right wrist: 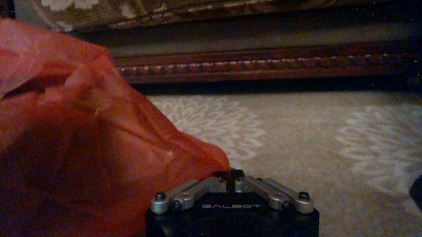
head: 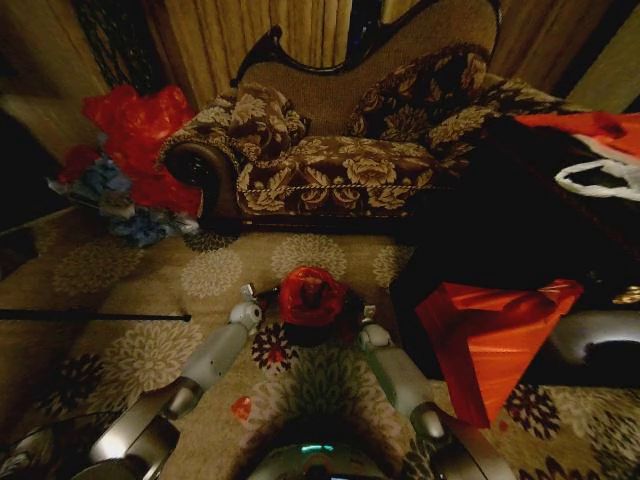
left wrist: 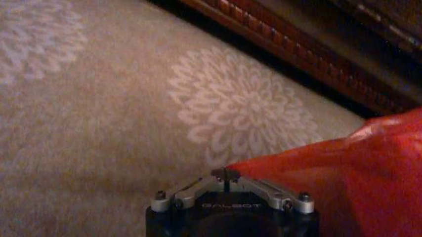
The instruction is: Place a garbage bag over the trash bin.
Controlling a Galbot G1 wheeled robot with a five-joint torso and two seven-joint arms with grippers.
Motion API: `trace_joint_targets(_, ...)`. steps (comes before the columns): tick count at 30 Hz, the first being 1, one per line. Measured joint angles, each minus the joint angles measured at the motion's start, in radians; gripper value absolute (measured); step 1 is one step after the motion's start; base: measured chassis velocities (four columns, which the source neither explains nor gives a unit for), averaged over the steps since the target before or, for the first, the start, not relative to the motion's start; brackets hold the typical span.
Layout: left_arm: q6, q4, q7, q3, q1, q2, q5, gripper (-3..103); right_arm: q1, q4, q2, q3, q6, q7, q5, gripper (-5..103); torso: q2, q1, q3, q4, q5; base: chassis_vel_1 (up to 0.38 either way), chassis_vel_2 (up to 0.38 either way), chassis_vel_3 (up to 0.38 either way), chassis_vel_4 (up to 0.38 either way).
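Left tool [left wrist: 226,174]: fingers drawn together to a point, pinching a corner of the thin, glossy, bright red plastic garbage bag [head: 311,294]. The film runs taut and smooth from the fingertips away to the tool's inner side.

Right tool [right wrist: 230,174]: fingers likewise clenched, gripping the opposite edge of the same bag. The film bulges beside and above this tool in soft, crumpled folds, faintly translucent.

Garbage bag: held between the two tools, bunched into a rounded, wrinkled mound. It sits on top of the small black round trash bin [head: 340,318], whose matte dark wall shows just below and beside the red film, between the tools.

Step in hand, as judged: the bag lies over the bin's mouth, both edges gripped, but is not yet drawn down around the rim.

Next move, as judged: calls for spreading the two edges apart and lowering them evenly down either side of the bin. The film is slippery and light, so a firm hold and a steady pull would matter.

Floor: beige carpet [left wrist: 99,123] with pale, flat-woven flower medallions, under both tools.

Beyond the tools: floral brocade sofa [head: 330,160] with a dark carved wooden base rail, beaded along its length.

To the right tool's outer side: big flat angular red stack [head: 490,340], sharp-cornered, against a dark bulky mass.
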Motion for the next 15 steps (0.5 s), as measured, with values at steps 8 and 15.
trace_joint_targets(8, 0.003, -0.016, 0.025, 0.021, 0.031, 0.005, 0.045, 0, 0.019, -0.064, 0.022, 0.02, 0.071, -0.052, -0.017, 0, 0.0, 0.0, 0.0, -0.0002, 0.0, 0.0, 0.0, 0.0, 0.0)
trace_joint_targets(15, 0.005, -0.039, 0.05, 0.033, 0.046, 0.015, 0.067, 0, 0.063, -0.108, 0.041, 0.022, 0.092, -0.087, -0.017, 0, 0.0, 0.0, 0.0, 0.0003, -0.0001, 0.0, 0.0, 0.0, 0.0)
